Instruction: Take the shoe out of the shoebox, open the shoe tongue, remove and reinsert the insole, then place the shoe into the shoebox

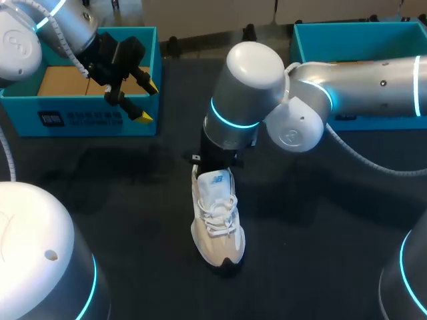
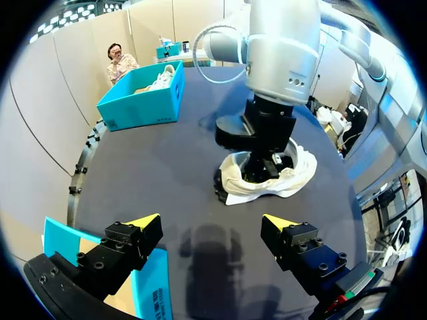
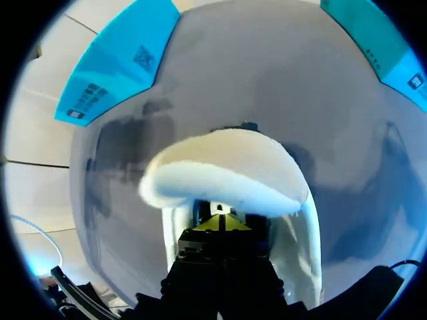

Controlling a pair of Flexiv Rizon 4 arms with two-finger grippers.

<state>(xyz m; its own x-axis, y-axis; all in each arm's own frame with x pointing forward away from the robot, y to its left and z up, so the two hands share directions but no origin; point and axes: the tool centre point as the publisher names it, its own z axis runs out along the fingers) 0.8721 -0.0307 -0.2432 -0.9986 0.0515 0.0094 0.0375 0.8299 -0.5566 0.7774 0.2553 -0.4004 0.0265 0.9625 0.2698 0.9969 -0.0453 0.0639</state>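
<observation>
Shoe: white sneaker, out of the box, standing upright on its sole on the dark desk, about mid-desk. The toe points toward the robot-side edge and the heel toward the far edge. Laces are in place over the instep.

Right gripper: its arm comes in from the right edge, with the wrist directly above the heel end of the shoe. The fingers are down inside the shoe opening. In the right wrist view the yellow tips sit pressed together with no visible gap. I cannot tell whether anything thin is pinched between them. The heel collar rises as a white padded arc just ahead of the tips, and the shoe's side walls stand on both sides of the fingers.

Left gripper: hangs over the front wall of the left shoebox at the far-left corner. Its fingers are spread wide and hold nothing. It is well apart from the shoe. The left wrist view shows the shoe ahead of it, under the right arm's wrist.

Second teal box: at the far-right corner, behind the right arm.
</observation>
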